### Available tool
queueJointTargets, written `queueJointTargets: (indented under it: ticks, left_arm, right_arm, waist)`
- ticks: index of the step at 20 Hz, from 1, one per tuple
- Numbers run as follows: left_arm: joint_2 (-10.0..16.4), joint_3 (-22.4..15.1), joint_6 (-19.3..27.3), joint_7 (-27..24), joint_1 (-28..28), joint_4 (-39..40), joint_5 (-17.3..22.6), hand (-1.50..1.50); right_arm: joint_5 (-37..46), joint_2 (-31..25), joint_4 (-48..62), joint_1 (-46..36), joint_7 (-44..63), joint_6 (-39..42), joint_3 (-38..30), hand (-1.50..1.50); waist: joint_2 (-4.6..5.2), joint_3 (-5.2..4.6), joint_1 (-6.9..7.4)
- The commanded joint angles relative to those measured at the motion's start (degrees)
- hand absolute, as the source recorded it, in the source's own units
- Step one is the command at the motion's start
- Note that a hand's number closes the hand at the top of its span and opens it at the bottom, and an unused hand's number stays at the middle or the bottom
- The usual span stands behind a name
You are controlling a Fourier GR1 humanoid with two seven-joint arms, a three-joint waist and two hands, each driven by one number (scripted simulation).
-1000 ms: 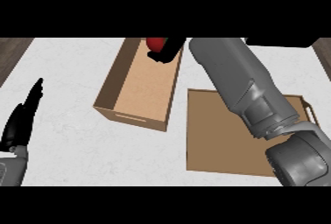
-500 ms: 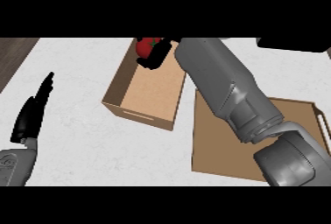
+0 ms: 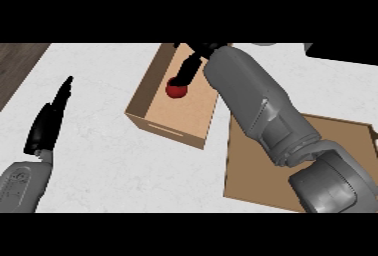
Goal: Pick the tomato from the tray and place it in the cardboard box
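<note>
The red tomato (image 3: 176,91) lies inside the open cardboard box (image 3: 159,122), on its floor toward the far end. My right hand (image 3: 189,69) reaches into the box from the right. Its black fingers point straight down at the tomato, their tips on its top and not curled round it. The grey right forearm (image 3: 258,110) crosses over the box's right wall and the brown tray (image 3: 247,170). The tray lies to the right of the box, and its visible part holds nothing. My left hand (image 3: 46,122) rests open at the left, fingers straight and pointing away from me.
The white counter (image 3: 111,165) runs round the box and tray. A strip of dark wood floor (image 3: 16,62) shows past the counter's left edge. A dark object (image 3: 343,51) sits at the far right corner.
The view has shifted, so the box sits a little further right in it. The right hand's fingers have straightened, and the tomato now shows below them on the box floor. The left hand has stayed open.
</note>
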Motion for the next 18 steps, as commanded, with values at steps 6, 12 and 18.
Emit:
queueJointTargets:
  ticks: [6, 12, 18]
  left_arm:
    - [-1.51, -0.68, 1.13, -0.5, -1.72, 1.34, -0.99, 0.0]
    - [-0.44, 0.0, 0.05, 1.17, 0.22, -1.26, -0.17, 0.0]
    - [0.22, 1.36, 0.23, -0.77, 4.33, -2.11, 0.53, 0.0]
  right_arm:
    - [-5.19, 0.03, -2.09, 0.83, -4.91, -1.72, -4.23, -1.5]
    - [-11.91, 0.03, -4.07, 2.43, -8.2, -3.42, -10.51, -1.5]
    - [-15.98, -3.33, -5.1, 2.49, -8.53, 1.24, -14.71, -1.5]
  waist:
    - [0.35, 0.07, 0.77]
    - [0.03, 0.19, -0.85]
    - [-0.15, 0.17, -1.92]
